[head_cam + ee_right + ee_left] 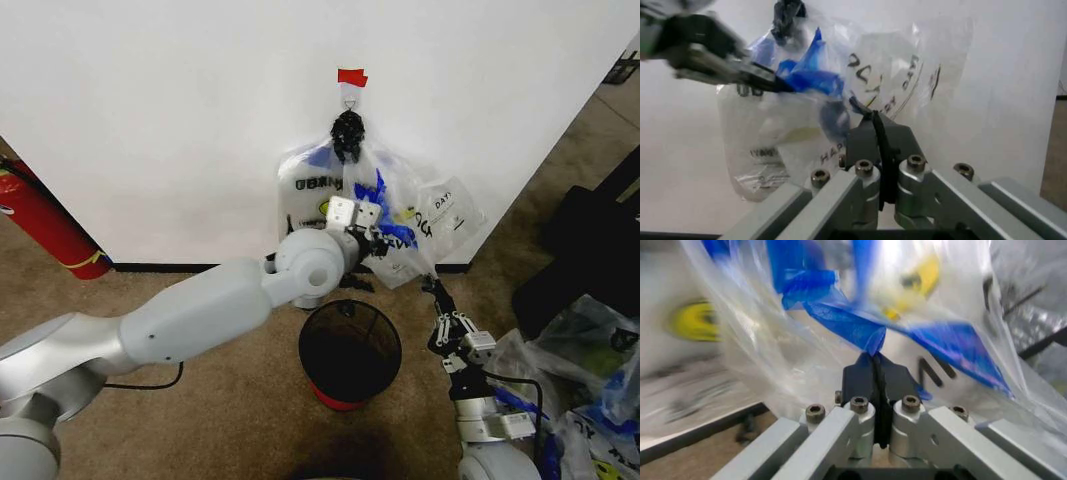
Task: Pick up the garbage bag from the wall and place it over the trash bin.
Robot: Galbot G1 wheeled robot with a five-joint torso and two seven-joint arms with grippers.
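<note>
The garbage bag (443, 216), thin clear plastic with blue handles and black lettering, hangs against the white wall (150, 120) from a small hook (350, 98) under a red tape piece (352, 77). My left gripper (366, 222) is shut on a bunched blue handle (840, 320) in front of the bag. My right gripper (432, 285) reaches up from below, shut on the bag's stretched lower corner (857, 104). The left gripper (763, 82) also shows in the right wrist view. The trash bin (350, 350), black wire mesh with a red base, stands on the carpet just below.
A whiter bag with a yellow smiley face (308, 195) hangs on the same hook. A red fire extinguisher (45, 225) leans at the left. Several loose plastic bags (585, 350) and a black object (590, 235) lie at the right.
</note>
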